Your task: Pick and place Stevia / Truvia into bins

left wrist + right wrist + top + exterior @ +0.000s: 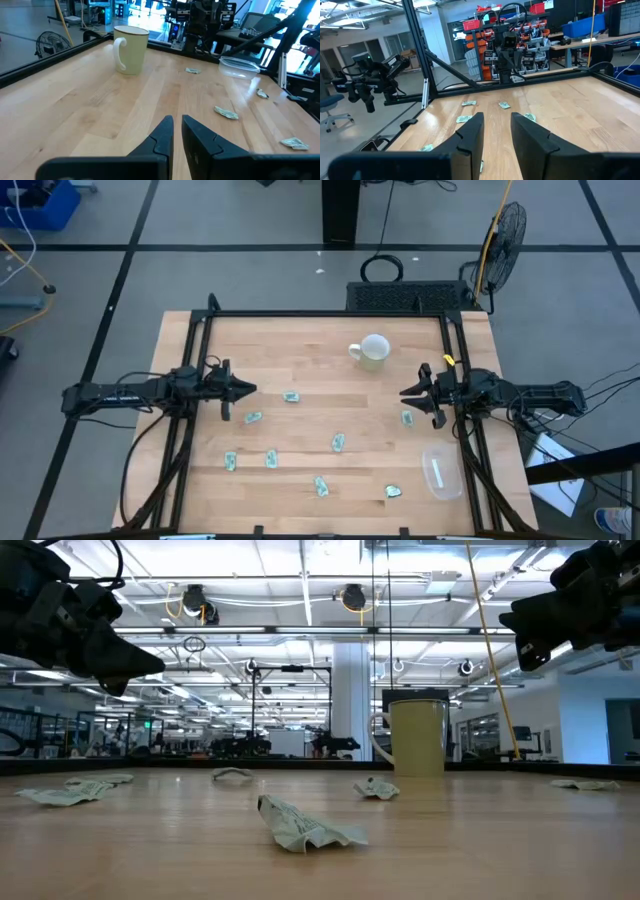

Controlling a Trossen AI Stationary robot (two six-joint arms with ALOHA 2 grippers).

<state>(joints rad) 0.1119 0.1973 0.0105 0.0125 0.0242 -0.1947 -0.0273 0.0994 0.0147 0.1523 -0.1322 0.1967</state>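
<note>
Several small pale green and white sachets lie flat and scattered on the wooden table, among them one (291,396) near my left gripper, one (407,418) near my right gripper, and one (338,442) in the middle. The clear plastic tub (441,472) stands at the near right and also shows in the left wrist view (240,67). My left gripper (250,390) hovers slightly open and empty over the table's left part. My right gripper (404,393) hovers over the right part, slightly open and empty. Both point toward the table's middle.
A pale green mug (372,350) with a handle stands at the far middle of the table. A black frame rail (330,314) runs along the far edge, with further rails down both sides. A sachet lies between the two grippers.
</note>
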